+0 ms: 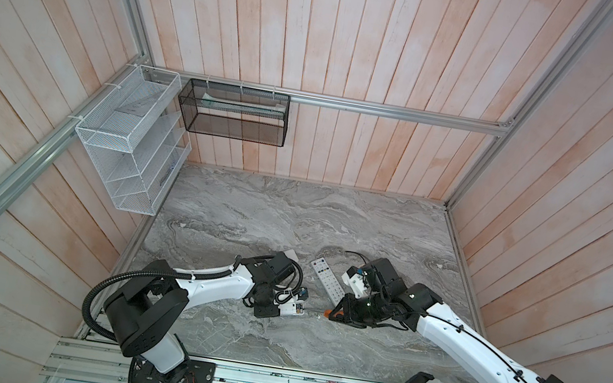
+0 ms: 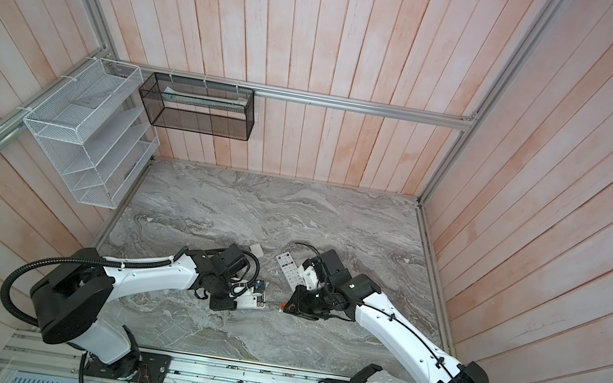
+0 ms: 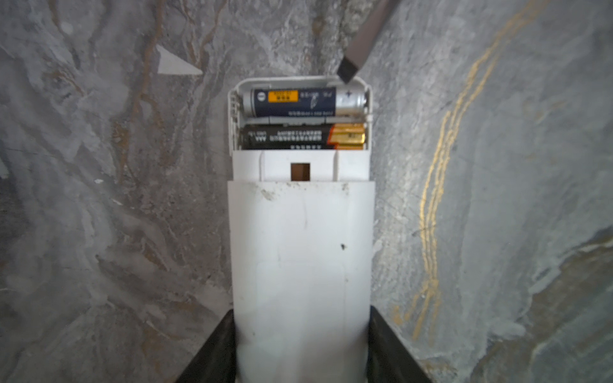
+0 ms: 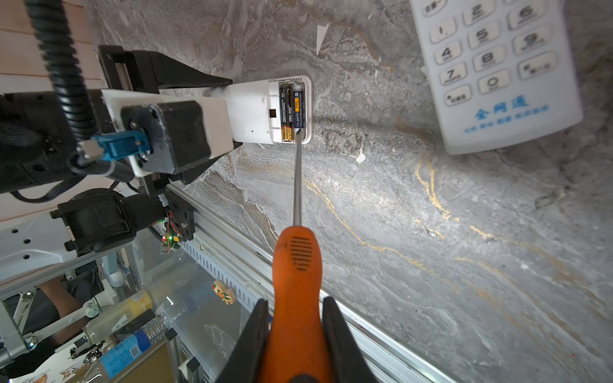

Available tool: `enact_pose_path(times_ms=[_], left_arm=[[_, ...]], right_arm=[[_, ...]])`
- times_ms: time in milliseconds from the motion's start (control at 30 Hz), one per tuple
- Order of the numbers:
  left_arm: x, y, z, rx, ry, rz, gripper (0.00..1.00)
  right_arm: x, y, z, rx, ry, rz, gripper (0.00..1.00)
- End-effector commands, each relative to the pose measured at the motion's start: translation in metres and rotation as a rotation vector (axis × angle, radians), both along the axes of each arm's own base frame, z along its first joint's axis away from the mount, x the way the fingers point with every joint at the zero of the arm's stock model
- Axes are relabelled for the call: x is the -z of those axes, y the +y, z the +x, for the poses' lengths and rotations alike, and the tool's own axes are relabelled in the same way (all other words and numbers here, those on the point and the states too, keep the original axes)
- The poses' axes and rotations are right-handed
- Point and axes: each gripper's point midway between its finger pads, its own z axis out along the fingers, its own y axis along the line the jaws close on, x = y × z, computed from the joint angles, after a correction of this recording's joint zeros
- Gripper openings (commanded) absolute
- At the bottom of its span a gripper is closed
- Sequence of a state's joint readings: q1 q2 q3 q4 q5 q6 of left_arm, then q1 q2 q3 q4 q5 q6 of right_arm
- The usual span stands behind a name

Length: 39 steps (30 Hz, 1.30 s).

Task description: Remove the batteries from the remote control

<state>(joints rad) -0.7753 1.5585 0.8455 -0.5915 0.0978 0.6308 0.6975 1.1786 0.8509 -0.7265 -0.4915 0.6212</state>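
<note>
While the left tool (image 3: 301, 311) clamps the lower body of a white remote (image 3: 300, 248) lying on the marble counter (image 1: 292, 215), the remote's back compartment stands uncovered. Both batteries (image 3: 295, 136) sit in their slots there, side by side. The flat tip of an orange-handled screwdriver (image 4: 297, 282) touches the end of the blue cell (image 3: 298, 102). The right tool (image 4: 295, 301) pinches the handle tightly. Just beyond, a keypad remote (image 4: 497, 76) lies face up.

A slim dark-blue cylindrical battery (image 3: 295, 101) with an orange label and silver tip lies crosswise in the open compartment of the white plastic remote control (image 3: 300, 258), against its end wall. A black gold-tipped cylindrical battery (image 3: 288, 136) lies parallel just beside it, further inward.
</note>
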Motion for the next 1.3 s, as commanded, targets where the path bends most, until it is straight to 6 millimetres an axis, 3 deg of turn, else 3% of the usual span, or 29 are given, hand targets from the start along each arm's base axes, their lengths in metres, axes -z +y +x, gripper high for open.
enact_pose_path(times_ms=[0, 267, 433, 533, 600, 867, 1067, 1267], left_arm=[[0.007, 0.005, -0.013, 0.053, 0.031, 0.015, 0.39], [0.006, 0.014, -0.017, 0.079, 0.032, 0.013, 0.38], [0.004, 0.016, -0.017, 0.079, 0.032, 0.002, 0.38], [0.003, 0.019, -0.015, 0.074, 0.02, 0.0, 0.38], [0.002, 0.023, -0.012, 0.063, 0.014, -0.001, 0.38], [0.005, 0.034, -0.013, 0.055, 0.02, -0.007, 0.39], [0.009, 0.033, -0.016, 0.051, 0.052, -0.003, 0.4], [0.007, 0.032, -0.015, 0.05, 0.049, -0.009, 0.4]], right_arm=[[-0.011, 0.005, 0.008, -0.093, -0.086, -0.01, 0.0], [-0.022, -0.004, 0.026, -0.332, -0.36, -0.183, 0.0], [-0.035, 0.018, 0.025, -0.468, -0.426, -0.095, 0.0], [-0.028, 0.007, 0.037, -0.56, -0.469, -0.237, 0.0], [-0.024, 0.0, 0.044, -0.607, -0.469, -0.31, 0.0], [-0.011, 0.001, 0.026, -0.766, -0.389, -0.269, 0.0], [-0.02, 0.018, 0.025, -0.759, -0.396, -0.164, 0.0], [-0.014, 0.021, 0.024, -0.764, -0.393, -0.148, 0.0]])
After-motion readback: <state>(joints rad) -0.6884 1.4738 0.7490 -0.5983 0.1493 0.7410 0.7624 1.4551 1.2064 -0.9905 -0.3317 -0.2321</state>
